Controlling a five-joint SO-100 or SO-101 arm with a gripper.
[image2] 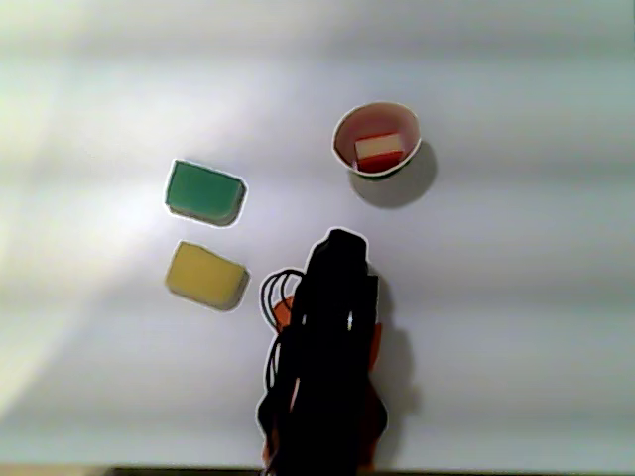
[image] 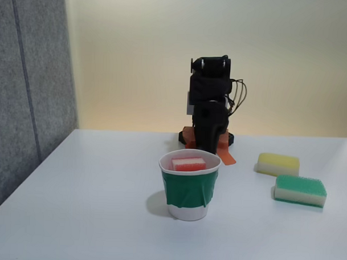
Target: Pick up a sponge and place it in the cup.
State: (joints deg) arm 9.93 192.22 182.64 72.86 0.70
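Observation:
The red-topped sponge (image: 188,163) lies inside the cup (image: 188,187), its red and cream layers showing over the bent rim. From above, in the other view, the sponge (image2: 379,152) rests tilted in the cup (image2: 338,149). The black arm is folded back behind the cup, apart from it. Its gripper (image: 210,144) hangs low near the orange base, and from above its tip (image2: 342,246) points toward the cup. How the jaws stand is hidden by the dark body.
A yellow-topped sponge (image: 278,164) and a green-topped sponge (image: 300,190) lie side by side right of the cup in the fixed view. A grey panel (image: 20,102) stands along the table's left edge. The table is white.

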